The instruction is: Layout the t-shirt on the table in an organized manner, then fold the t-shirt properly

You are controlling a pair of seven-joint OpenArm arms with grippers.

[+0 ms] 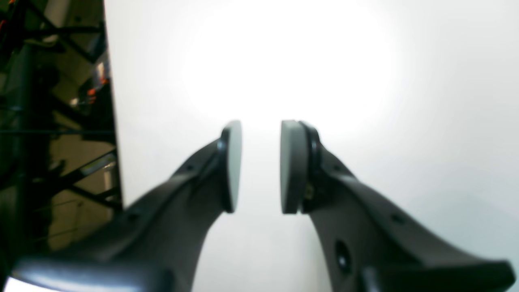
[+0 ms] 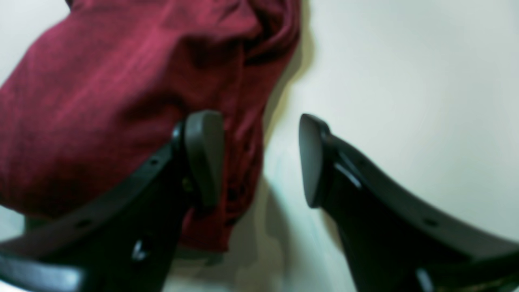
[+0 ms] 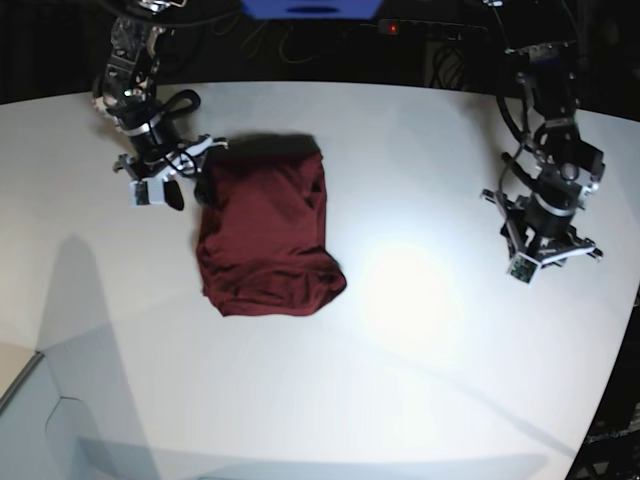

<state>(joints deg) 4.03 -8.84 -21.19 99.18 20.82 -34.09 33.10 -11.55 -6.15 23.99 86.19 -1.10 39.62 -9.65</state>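
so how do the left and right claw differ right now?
The left claw hangs over bare table, far from the t-shirt; the right claw sits at the t-shirt's edge, one finger over the cloth. The left claw's gap is narrower than the right claw's. Neither grips anything.

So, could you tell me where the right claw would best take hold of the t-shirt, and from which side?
Probably the t-shirt's far corner nearest the right claw, approached from the bare table side. The right wrist view shows the open right claw already straddling that edge, one finger over the cloth and the other over the table. The shirt lies folded in a compact bundle, so a thin outer edge should pinch easier than the thick middle.
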